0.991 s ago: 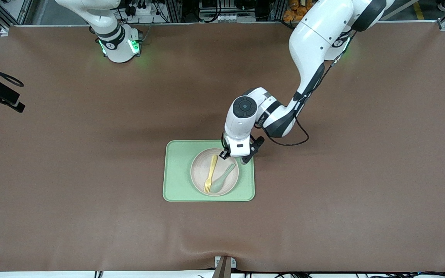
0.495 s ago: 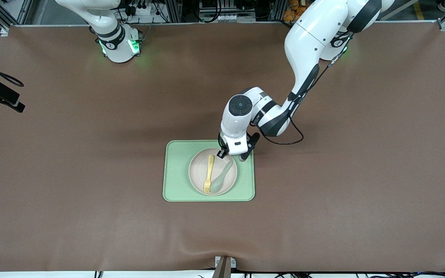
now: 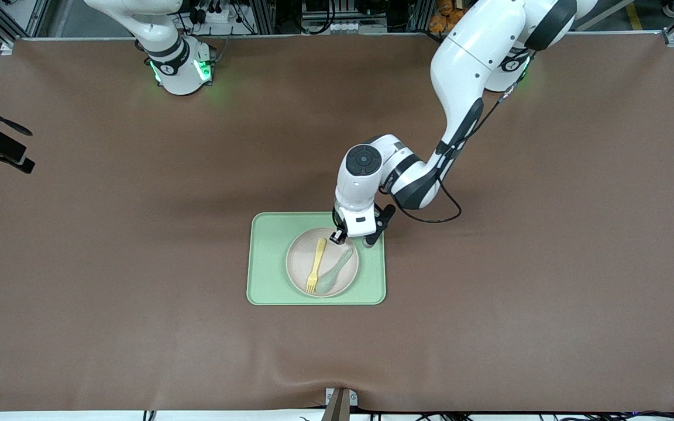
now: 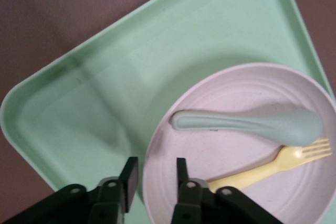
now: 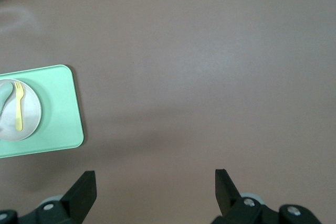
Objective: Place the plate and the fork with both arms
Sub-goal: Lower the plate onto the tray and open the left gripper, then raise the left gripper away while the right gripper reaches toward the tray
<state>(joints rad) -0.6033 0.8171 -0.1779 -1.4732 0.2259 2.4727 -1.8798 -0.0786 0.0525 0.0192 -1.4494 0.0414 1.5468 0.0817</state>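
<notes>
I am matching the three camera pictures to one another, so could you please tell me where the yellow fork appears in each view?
Front view: the fork lies on the plate, beside the spoon.
Left wrist view: the fork lies on the plate, next to the spoon.
Right wrist view: the fork shows small on the plate.
Shared landmark: the green tray under the plate, seen in all three views.

Left gripper (image 4: 155,174) has parted its fingers, letting go of the plate (image 3: 322,262) rim; a gap now straddles the edge. Plate with fork (image 3: 315,265) and spoon (image 3: 335,271) has shifted slightly toward the right arm's end on the tray (image 3: 267,263).
</notes>
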